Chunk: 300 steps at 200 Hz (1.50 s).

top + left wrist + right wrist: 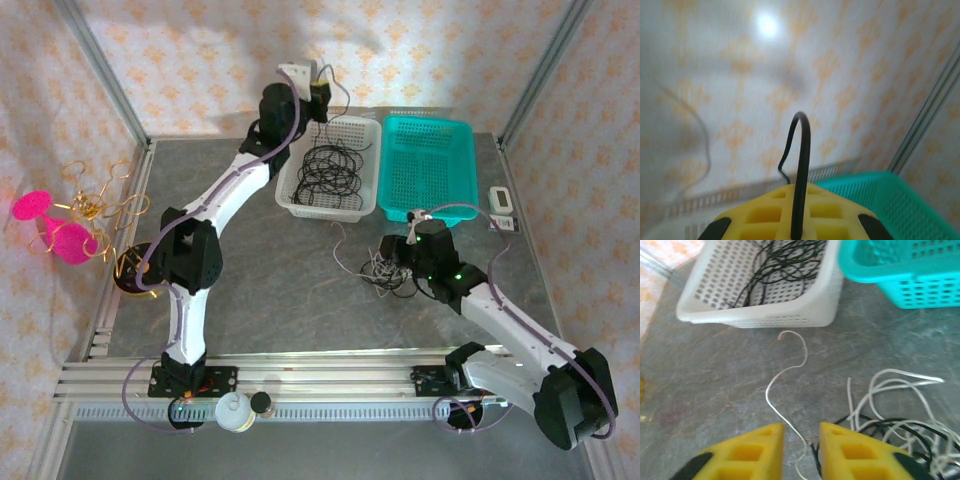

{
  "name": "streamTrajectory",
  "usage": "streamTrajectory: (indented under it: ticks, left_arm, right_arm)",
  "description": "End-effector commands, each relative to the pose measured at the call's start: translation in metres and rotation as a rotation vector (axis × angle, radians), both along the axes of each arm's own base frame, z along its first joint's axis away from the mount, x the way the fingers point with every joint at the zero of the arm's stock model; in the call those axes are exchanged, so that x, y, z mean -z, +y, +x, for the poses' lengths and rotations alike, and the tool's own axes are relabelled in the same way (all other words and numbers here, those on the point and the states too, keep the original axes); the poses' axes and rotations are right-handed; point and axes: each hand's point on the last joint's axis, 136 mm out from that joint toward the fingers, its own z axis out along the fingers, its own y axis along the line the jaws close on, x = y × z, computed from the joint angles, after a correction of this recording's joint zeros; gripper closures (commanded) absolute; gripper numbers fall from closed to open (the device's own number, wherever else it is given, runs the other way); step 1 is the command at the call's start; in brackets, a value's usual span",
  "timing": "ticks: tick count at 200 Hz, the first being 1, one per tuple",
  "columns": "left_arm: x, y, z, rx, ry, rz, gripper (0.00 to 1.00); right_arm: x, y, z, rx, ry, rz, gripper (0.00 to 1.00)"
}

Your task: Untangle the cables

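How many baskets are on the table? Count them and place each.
2. The white basket, holding black cables, sits far-centre on the table; the teal basket stands just right of it. None looks hidden.

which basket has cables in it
The white basket, left of the teal basket: looped black cables lie inside it, while the teal one shows none.

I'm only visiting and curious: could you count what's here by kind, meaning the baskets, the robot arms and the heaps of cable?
Baskets: 2, the white basket and the teal basket
Robot arms: 2, the left arm and the right arm
Cable heaps: 2, the black coils in the white basket and the black-and-white tangle on the table
Total: 6
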Motion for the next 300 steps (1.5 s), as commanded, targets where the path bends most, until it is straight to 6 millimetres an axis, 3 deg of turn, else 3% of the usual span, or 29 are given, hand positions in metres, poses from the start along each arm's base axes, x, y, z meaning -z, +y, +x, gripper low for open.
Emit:
streamTrajectory:
  ticks: [1, 22, 38, 56, 92, 103, 108, 133, 191, 228, 252, 300]
  left_arm:
    - [0.031, 0.01, 0.004, -0.052, 0.058, -0.052, 0.89]
    - [0.084, 0.02, 0.002, -0.113, 0.22, -0.022, 0.62]
    - [0.1, 0.018, -0.007, -0.11, 0.281, -0.003, 0.51]
    - [0.092, 0.015, -0.022, -0.108, 0.287, 0.03, 0.43]
    - [0.055, 0.018, -0.054, -0.128, 0.283, 0.088, 0.28]
    - [0.057, 0.018, -0.062, -0.121, 0.299, 0.115, 0.24]
    - [0.042, 0.018, -0.069, -0.111, 0.28, 0.111, 0.22]
    - [0.04, 0.017, -0.086, -0.086, 0.31, 0.155, 0.15]
    - [0.034, 0.039, -0.127, -0.124, 0.315, 0.194, 0.13]
    - [0.052, 0.062, -0.149, -0.17, 0.339, 0.206, 0.11]
    - [0.077, 0.091, -0.139, -0.227, 0.419, 0.113, 0.11]
    - [0.113, 0.147, -0.1, -0.371, 0.524, -0.275, 0.07]
  right_arm:
    - [0.001, -0.031, -0.001, 0.155, 0.04, -0.084, 0.74]
    - [0.015, -0.043, 0.0, 0.204, 0.069, -0.132, 0.63]
    - [0.026, -0.045, 0.005, 0.211, 0.1, -0.13, 0.61]
    - [0.034, -0.045, 0.016, 0.2, 0.12, -0.111, 0.58]
    - [0.044, -0.045, 0.042, 0.183, 0.111, -0.116, 0.48]
    - [0.046, -0.044, 0.049, 0.173, 0.113, -0.11, 0.45]
    - [0.048, -0.043, 0.052, 0.17, 0.109, -0.111, 0.43]
    - [0.054, -0.039, 0.064, 0.143, 0.073, -0.124, 0.29]
    - [0.071, -0.045, 0.083, 0.148, 0.066, -0.219, 0.26]
    - [0.079, -0.046, 0.087, 0.139, 0.08, -0.26, 0.32]
    - [0.077, -0.04, 0.088, 0.115, 0.082, -0.238, 0.36]
    - [0.074, -0.032, 0.083, 0.06, 0.085, -0.219, 0.43]
